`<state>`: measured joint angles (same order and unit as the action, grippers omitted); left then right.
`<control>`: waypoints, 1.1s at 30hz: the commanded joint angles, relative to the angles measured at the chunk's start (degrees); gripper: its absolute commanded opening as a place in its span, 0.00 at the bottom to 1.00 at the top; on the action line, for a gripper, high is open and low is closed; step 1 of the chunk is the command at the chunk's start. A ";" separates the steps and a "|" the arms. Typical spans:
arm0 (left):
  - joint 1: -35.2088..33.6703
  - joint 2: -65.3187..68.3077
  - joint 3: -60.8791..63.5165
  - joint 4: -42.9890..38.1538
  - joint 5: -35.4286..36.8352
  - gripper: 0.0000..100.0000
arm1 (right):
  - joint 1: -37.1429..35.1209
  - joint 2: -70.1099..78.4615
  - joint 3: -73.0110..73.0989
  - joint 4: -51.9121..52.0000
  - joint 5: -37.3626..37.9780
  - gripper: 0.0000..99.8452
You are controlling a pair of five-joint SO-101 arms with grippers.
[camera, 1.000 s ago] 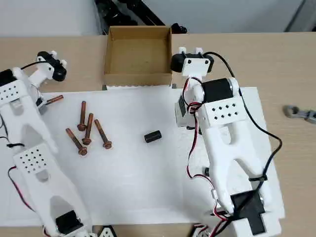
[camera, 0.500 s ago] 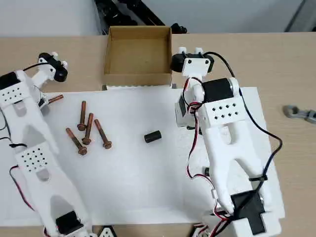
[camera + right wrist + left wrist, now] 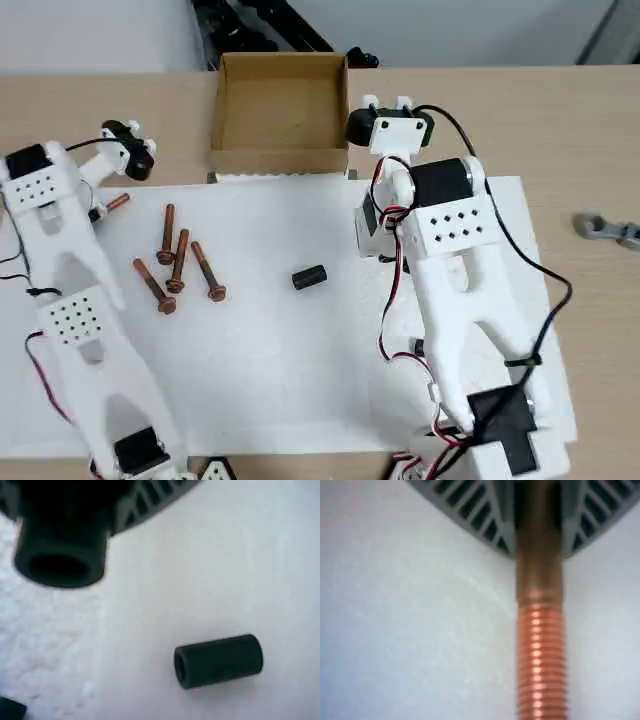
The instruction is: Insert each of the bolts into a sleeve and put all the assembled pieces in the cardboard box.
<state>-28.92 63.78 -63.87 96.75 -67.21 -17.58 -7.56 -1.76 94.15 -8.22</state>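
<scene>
My left gripper (image 3: 98, 210) is at the mat's far left corner, shut on a copper bolt (image 3: 117, 201). Up close, the bolt (image 3: 540, 630) sticks out from between the grey jaws, threaded end outward. Several more copper bolts (image 3: 180, 260) lie loose on the white mat. My right gripper (image 3: 367, 238) sits right of the mat's middle, shut on a black sleeve (image 3: 60, 555) whose open bore faces the camera. A second black sleeve (image 3: 310, 277) lies on its side on the mat, left of that gripper; it is the loose sleeve (image 3: 218, 660) in the right wrist view. The cardboard box (image 3: 280, 150) stands open behind the mat.
The white foam mat (image 3: 280, 380) covers most of the table. A metal wrench (image 3: 605, 230) lies on the bare wood at the far right. Dark equipment sits behind the box. Both arms' white bases stand on the mat's near edge.
My left arm has swung a little to the right and toward me, carrying the bolt with it. The right arm and the loose parts have stayed put.
</scene>
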 commanded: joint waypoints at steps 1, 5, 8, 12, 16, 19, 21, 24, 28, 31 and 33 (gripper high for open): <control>0.44 1.05 0.40 1.49 -0.62 0.00 | 0.31 -2.59 -0.35 0.22 0.53 0.01; 0.70 1.05 -3.38 3.60 -0.79 0.00 | 0.31 -2.59 -0.35 0.22 0.53 0.01; 0.79 1.05 -7.25 3.69 -0.70 0.00 | 0.31 -2.59 -0.35 0.22 0.53 0.01; 0.79 1.05 -8.13 3.69 -0.70 0.00 | 0.31 -2.59 -0.35 0.13 0.53 0.01; 0.88 0.97 -7.96 3.78 -0.53 0.00 | 0.31 -2.59 -0.35 -0.22 0.53 0.01; 2.29 0.26 -7.96 3.87 0.26 0.00 | 0.31 -2.59 -0.35 -0.22 0.53 0.01; 3.16 -2.90 -7.78 3.87 2.64 0.00 | 0.31 -2.59 -0.35 -0.22 0.53 0.01; 4.84 -9.85 -3.91 3.96 3.78 0.00 | 0.31 -2.59 -0.35 -0.22 0.53 0.01; 7.82 -21.98 8.48 3.96 3.60 0.00 | 0.31 -2.59 -0.35 -0.22 0.53 0.01; 10.11 -32.26 21.23 3.87 2.55 0.00 | 0.40 -2.68 -0.35 -0.22 0.53 0.01; 11.60 -39.21 29.85 3.78 1.23 0.00 | 0.48 -2.68 -0.35 -0.13 0.53 0.01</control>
<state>-19.60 38.02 -44.26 99.21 -64.66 -17.58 -7.56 -1.76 94.15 -8.22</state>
